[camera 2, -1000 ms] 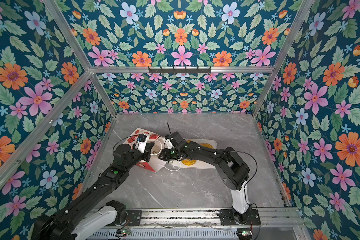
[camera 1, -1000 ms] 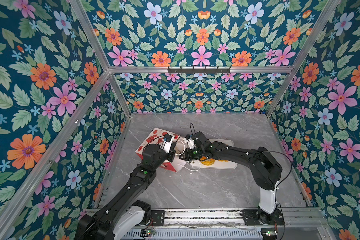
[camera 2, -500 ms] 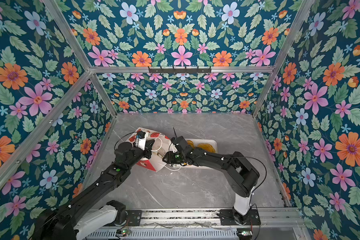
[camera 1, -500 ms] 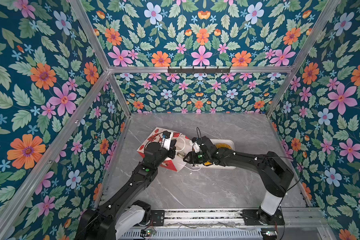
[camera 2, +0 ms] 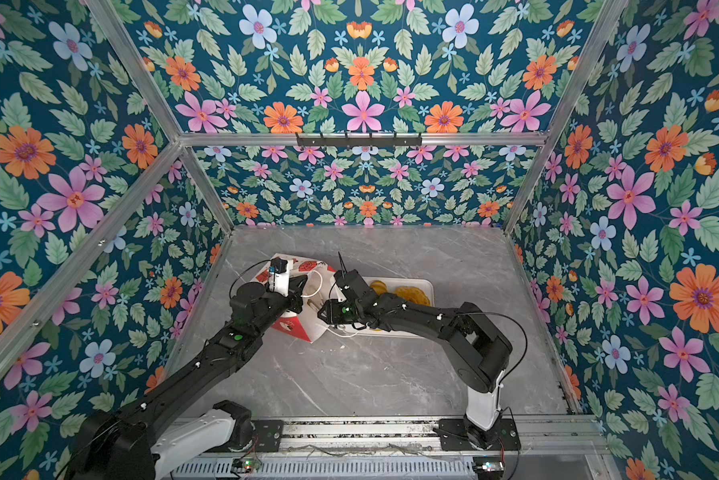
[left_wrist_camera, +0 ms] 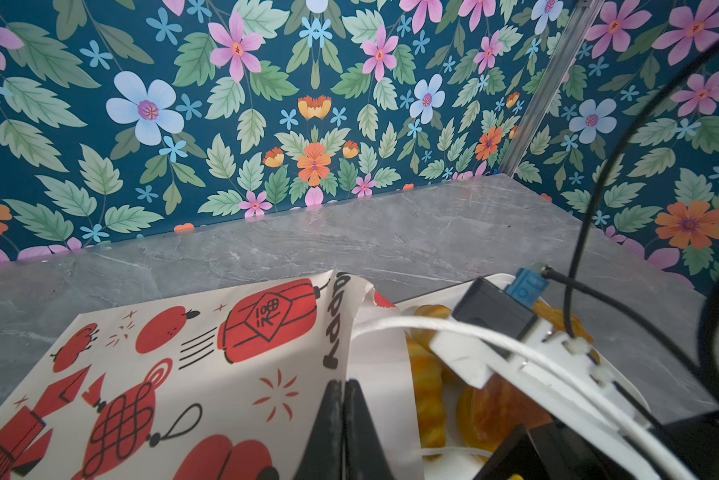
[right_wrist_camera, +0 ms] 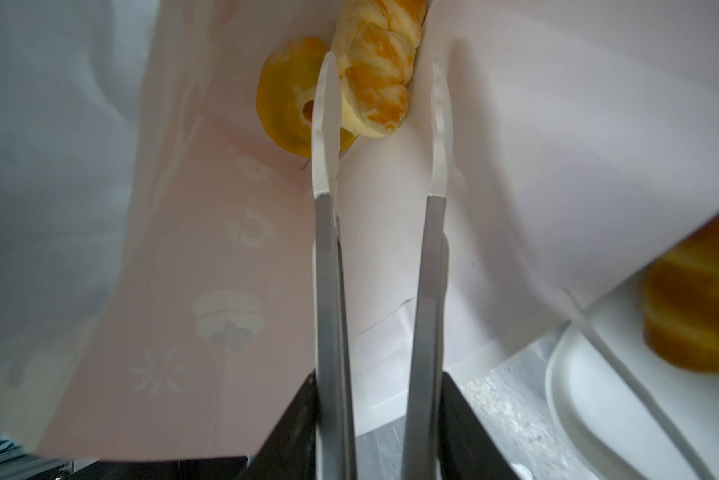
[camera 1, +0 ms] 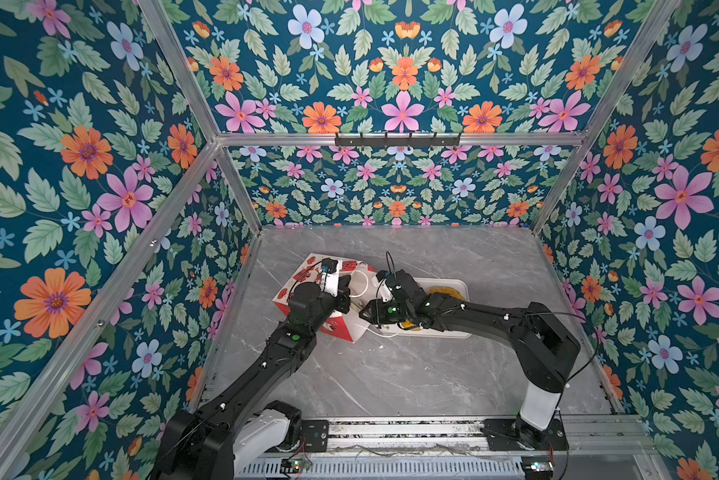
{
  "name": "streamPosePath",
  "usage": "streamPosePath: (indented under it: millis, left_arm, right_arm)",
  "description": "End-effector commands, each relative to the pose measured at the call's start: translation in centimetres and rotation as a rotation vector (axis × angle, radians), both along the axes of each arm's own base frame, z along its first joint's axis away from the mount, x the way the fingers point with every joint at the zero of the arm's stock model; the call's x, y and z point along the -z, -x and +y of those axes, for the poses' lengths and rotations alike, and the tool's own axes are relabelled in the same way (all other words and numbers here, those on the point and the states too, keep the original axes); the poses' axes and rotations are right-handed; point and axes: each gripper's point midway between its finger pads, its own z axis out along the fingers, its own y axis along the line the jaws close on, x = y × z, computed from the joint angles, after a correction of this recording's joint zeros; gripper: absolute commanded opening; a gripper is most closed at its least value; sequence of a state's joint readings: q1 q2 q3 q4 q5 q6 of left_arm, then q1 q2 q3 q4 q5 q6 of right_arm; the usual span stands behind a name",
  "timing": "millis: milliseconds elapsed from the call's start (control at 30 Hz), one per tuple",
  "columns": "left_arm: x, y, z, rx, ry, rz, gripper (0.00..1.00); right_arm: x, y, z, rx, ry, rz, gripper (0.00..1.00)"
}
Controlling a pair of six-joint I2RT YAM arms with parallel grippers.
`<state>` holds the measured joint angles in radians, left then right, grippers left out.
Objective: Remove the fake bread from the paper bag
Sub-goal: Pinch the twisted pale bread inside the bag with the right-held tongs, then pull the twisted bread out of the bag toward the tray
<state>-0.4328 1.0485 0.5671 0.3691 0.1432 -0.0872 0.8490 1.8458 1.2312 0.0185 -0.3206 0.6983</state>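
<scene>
Lying on its side on the grey marbled table (camera 1: 391, 374), the paper bag (camera 1: 303, 276) has its mouth turned toward the white tray (camera 1: 458, 285) just beside it. The left pincer (left_wrist_camera: 344, 386) is pressed shut on the upper rim of the bag's mouth, pinching the paper. The right pincer (right_wrist_camera: 381, 62), with long metal fingers (right_wrist_camera: 326, 249), reaches in through the mouth. Its jaws stand a narrow way apart and grip nothing. Deep inside the bag, the braided loaf (right_wrist_camera: 376, 83) lies between the fingertips, with one finger overlapping its edge and the other clear of it. The ring cake (right_wrist_camera: 285, 99) sits just beside the loaf, partly behind that same finger. Other pieces of the fake bread (camera 2: 409, 293) lie on the tray in both top views. A blurred orange-brown piece (right_wrist_camera: 698, 299) shows past the bag's edge in the right wrist view.
</scene>
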Motion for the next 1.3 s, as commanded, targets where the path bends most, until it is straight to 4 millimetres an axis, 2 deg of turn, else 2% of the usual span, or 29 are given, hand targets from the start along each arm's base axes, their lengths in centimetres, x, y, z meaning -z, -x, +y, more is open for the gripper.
streamPosePath:
  millis: [0,133,433,533,600,833,1267]
  left_arm:
    - [-1.3,-0.3,-0.1,-0.006,0.033,-0.045,0.07]
    - [-1.4,-0.4,-0.3,-0.001,0.040,-0.047,0.07]
    - [-1.7,-0.1,-0.5,0.009,0.057,-0.060,0.07]
    - [-1.8,0.1,-0.6,0.017,0.068,-0.066,0.07]
    - [-1.8,0.2,-0.6,0.020,0.072,-0.067,0.07]
    - [-1.8,0.6,-0.1,0.005,0.063,-0.073,0.07]
    - [-1.8,0.8,0.9,-0.035,0.016,-0.077,0.07]
  right_arm:
    - [-1.3,-0.2,1.5,-0.028,-0.065,-0.010,0.42]
    - [-1.3,-0.4,2.4,-0.044,-0.084,0.002,0.42]
    - [0.0,-0.5,4.2,-0.072,-0.116,0.059,0.41]
    - [0.2,-0.6,4.7,-0.086,-0.132,0.070,0.34]
    - [0.4,-0.6,4.8,-0.090,-0.131,0.071,0.24]
    - [-0.5,-0.2,3.2,-0.078,-0.097,0.014,0.14]
    - [-1.7,2.8,-2.5,-0.080,0.037,-0.016,0.11]
